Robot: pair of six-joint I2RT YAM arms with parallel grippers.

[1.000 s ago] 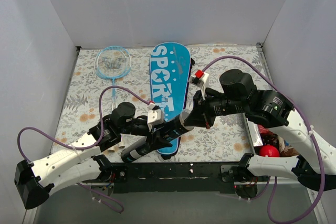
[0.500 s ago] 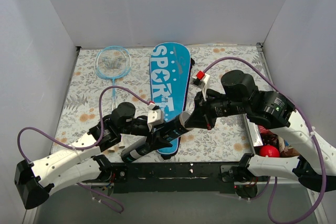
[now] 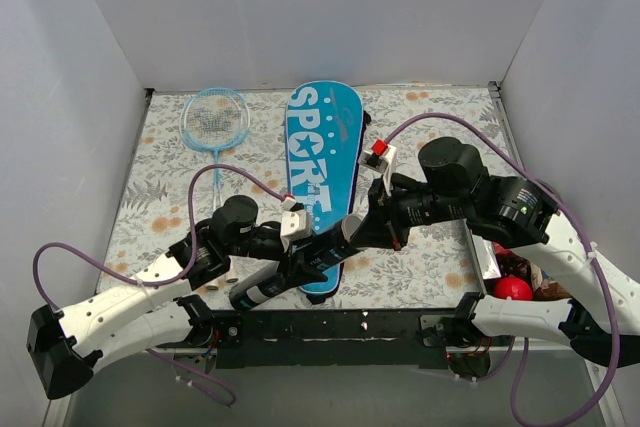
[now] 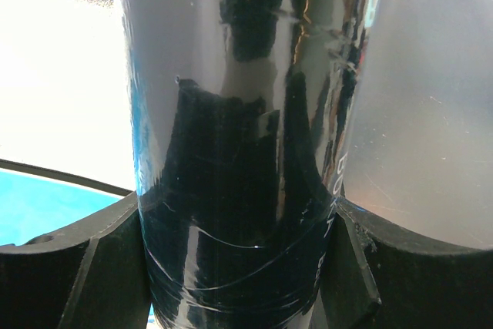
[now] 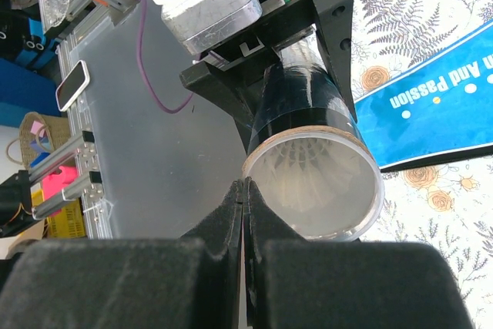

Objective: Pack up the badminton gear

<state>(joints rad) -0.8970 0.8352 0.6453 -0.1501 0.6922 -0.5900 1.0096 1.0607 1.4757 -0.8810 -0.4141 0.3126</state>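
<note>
My left gripper (image 3: 300,265) is shut on the black tube (image 3: 290,275), held slanted above the table's near edge. In the left wrist view the tube (image 4: 239,136) fills the gap between both fingers (image 4: 69,275). Its open mouth faces my right gripper (image 5: 244,184), which is shut with nothing between its pads, tips at the rim. A white shuttlecock (image 5: 312,175) sits inside the tube (image 5: 304,105). The blue "SPORT" cover (image 3: 322,147) lies flat mid-table. Two light-blue rackets lie at the far left. Their handle ends (image 3: 228,278) lie by the left arm.
A red ball (image 3: 513,288) and packets sit in a bin at the right edge, beside the right arm. White walls close the table on three sides. The blue cover (image 5: 431,105) lies under the tube's mouth.
The right arm has shifted slightly left and down at the tube's mouth. The left arm and the tube have stayed in place.
</note>
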